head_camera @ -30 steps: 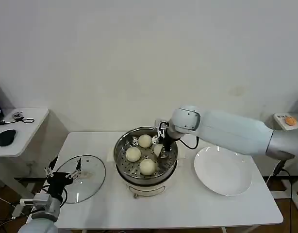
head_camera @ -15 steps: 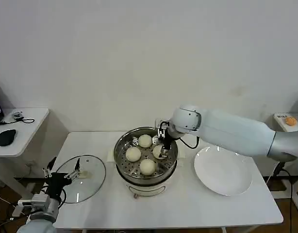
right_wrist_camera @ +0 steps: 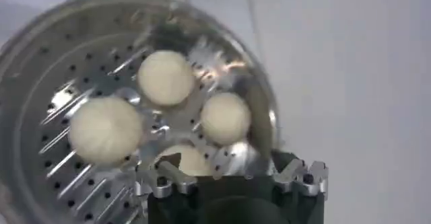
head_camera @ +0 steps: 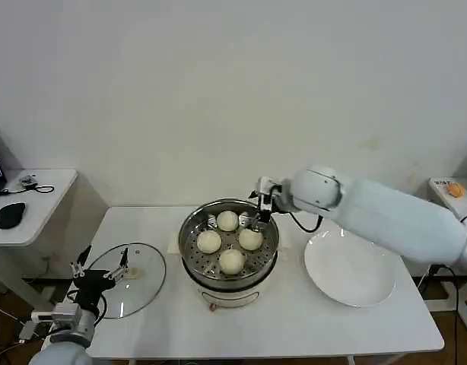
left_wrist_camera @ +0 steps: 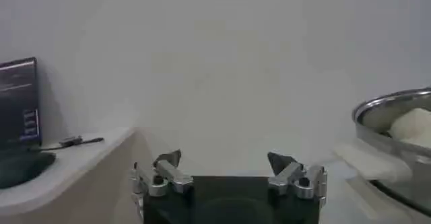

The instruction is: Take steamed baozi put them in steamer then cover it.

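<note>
Lifted off the 4 steamed baozi, right end effector hangs open and empty above the steamer rim.

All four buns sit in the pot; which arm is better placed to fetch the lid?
Probably the left. The left gripper hovers open at the round clear glass lid lying on the white table. The right gripper is open over the shiny steel steamer, across from the lid.

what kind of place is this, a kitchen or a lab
Probably a lab or test room staged as a kitchen task. A white table stands against a bare white wall, holding only a steamer with baozi, a glass lid and a plate; a side desk carries computer gear.
</note>
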Controlling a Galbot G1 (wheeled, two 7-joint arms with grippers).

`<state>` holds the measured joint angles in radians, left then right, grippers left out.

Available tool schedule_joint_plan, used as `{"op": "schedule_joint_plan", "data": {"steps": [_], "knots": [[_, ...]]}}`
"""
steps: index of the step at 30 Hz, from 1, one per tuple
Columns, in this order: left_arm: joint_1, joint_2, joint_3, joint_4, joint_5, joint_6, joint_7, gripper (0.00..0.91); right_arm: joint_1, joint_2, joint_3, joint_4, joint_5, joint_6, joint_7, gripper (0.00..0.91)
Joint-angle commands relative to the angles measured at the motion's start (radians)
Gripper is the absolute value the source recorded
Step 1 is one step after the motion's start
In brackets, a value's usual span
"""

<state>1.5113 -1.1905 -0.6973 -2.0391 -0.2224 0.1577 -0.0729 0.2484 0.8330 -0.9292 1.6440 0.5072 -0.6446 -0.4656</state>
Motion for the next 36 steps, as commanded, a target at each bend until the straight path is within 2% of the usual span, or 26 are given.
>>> {"op": "schedule_joint_plan", "data": {"steps": [1, 2, 6, 7, 8, 9, 10, 11, 15, 17, 19, 22, 27, 32, 36], "knots": [[0.002, 0.000, 0.006, 0.015, 0.004, -0.004, -0.001, 0.907, -0.607, -0.186, 0.570, 0.211, -0.154, 0.324, 0.391, 0.907], [0.002, 0.001, 0.009, 0.018, 0.007, -0.004, -0.001, 0.907, -0.739, -0.158, 0.676, 0.220, -0.226, 0.382, 0.429, 0.907], [-0.009, 0.004, 0.019, 0.030, 0.016, -0.004, -0.001, 0.907, -1.043, -0.019, 1.041, 0.245, -0.351, 0.573, 0.477, 0.907], [-0.010, 0.004, 0.021, 0.030, 0.018, -0.004, -0.001, 0.907, -1.114, 0.020, 1.087, 0.248, -0.362, 0.587, 0.476, 0.907], [-0.014, 0.004, 0.027, 0.034, 0.030, -0.004, -0.003, 0.907, -1.208, 0.066, 1.210, 0.258, -0.384, 0.599, 0.467, 0.907], [-0.016, 0.004, 0.032, 0.038, 0.049, -0.004, -0.008, 0.907, -1.252, 0.118, 1.275, 0.262, -0.410, 0.627, 0.455, 0.907], [-0.017, 0.004, 0.035, 0.040, 0.061, -0.004, -0.011, 0.907, -1.260, 0.133, 1.297, 0.262, -0.422, 0.629, 0.450, 0.907], [-0.017, 0.005, 0.040, 0.044, 0.100, -0.005, -0.014, 0.907, -1.334, 0.191, 1.371, 0.270, -0.453, 0.652, 0.424, 0.907], [-0.007, 0.017, 0.037, 0.059, 0.302, -0.030, -0.010, 0.907, -1.465, 0.314, 1.580, 0.278, -0.439, 0.668, 0.372, 0.907], [0.001, 0.022, 0.031, 0.075, 0.459, -0.073, -0.025, 0.907, -1.523, 0.366, 1.658, 0.291, -0.426, 0.646, 0.333, 0.907], [0.017, 0.027, 0.012, 0.096, 0.626, -0.137, -0.029, 0.907, -1.574, 0.404, 1.704, 0.306, -0.421, 0.636, 0.300, 0.907], [0.068, 0.048, -0.012, 0.110, 0.842, -0.185, -0.012, 0.907, -1.648, 0.428, 1.750, 0.309, -0.420, 0.641, 0.270, 0.907], [0.118, 0.066, -0.046, 0.155, 1.106, -0.293, -0.021, 0.907, -1.697, 0.433, 1.809, 0.310, -0.370, 0.636, 0.272, 0.907], [0.105, 0.104, -0.026, 0.245, 1.277, -0.310, -0.028, 0.907, -1.721, 0.411, 1.820, 0.350, -0.354, 0.606, 0.265, 0.907], [0.112, 0.113, -0.010, 0.268, 1.336, -0.305, -0.025, 0.907, -1.731, 0.412, 1.831, 0.371, -0.342, 0.594, 0.260, 0.907]]}}
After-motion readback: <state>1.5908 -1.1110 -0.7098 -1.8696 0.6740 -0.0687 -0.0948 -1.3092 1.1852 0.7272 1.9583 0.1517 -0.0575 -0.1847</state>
